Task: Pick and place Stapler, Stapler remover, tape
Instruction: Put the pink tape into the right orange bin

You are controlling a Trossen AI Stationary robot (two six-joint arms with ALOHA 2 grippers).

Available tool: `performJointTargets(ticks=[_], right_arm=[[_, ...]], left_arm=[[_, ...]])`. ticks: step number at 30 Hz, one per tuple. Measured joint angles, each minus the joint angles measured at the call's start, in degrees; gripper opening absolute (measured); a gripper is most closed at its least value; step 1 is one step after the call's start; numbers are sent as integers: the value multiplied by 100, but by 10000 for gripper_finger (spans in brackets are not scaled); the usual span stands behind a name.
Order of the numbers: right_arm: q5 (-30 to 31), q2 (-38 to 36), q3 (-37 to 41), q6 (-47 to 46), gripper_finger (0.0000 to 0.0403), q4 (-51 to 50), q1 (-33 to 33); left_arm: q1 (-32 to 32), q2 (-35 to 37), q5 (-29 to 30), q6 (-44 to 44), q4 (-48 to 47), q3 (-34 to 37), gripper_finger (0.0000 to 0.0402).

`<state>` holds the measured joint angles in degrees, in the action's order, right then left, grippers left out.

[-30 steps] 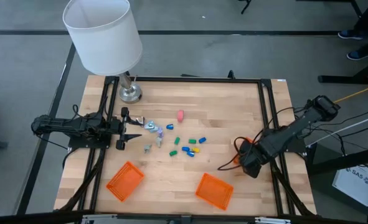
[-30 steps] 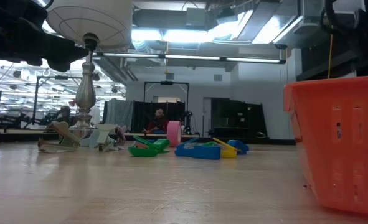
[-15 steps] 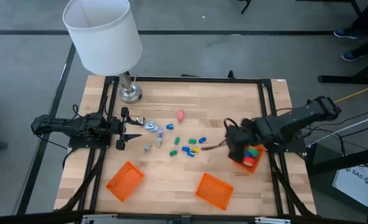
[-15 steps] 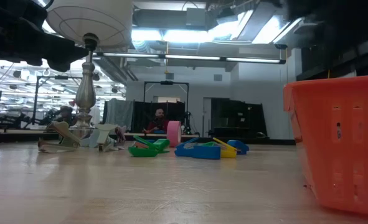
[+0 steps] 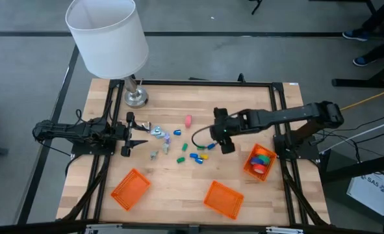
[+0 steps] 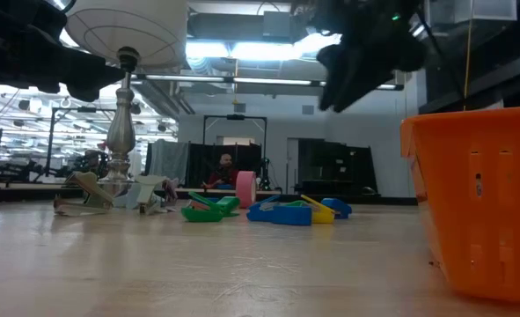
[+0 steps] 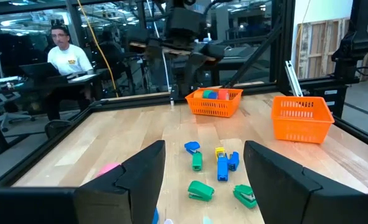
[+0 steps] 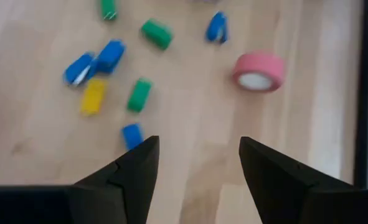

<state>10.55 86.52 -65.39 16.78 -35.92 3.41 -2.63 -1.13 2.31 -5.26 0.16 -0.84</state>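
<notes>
The right arm has swung away from the orange basket (image 5: 259,161) at the table's right edge, the one with the bright rolls in it, and now reaches over the little staplers (image 5: 201,153) in the middle. A second ago it was back by that basket. The left arm has not moved; it waits past the lamp (image 5: 107,36), on the left side.

The right gripper (image 5: 223,134) hangs just beside the staplers with its fingers about half open and nothing in them. The left gripper (image 5: 128,135) is about half open and empty too.

The one tape roll left out is the pink tape (image 8: 259,70). It is round and chunky, with a pale hole in the middle. It stands on its edge on the wood between the lamp and the staplers, a bit apart from both.

What could go wrong? The staplers are small and lie close together, so the fingers could bump one and push the others away. The roll is round, so if the fingers pinch its edge it might slip out or roll off.
</notes>
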Motion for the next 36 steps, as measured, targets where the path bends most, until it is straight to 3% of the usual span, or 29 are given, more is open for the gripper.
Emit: performJointTargets(ticks=[19, 30, 36], right_arm=[[0, 9, 0, -121, 227, 600, -416], [-6, 35, 0, 722, 227, 952, -492], [-354, 57, 0, 1344, 227, 1006, -669]], left_arm=[[0, 0, 0, 0, 0, -2, 216], [0, 0, 0, 0, 0, -2, 215], [0, 2, 0, 0, 0, 0, 216]])
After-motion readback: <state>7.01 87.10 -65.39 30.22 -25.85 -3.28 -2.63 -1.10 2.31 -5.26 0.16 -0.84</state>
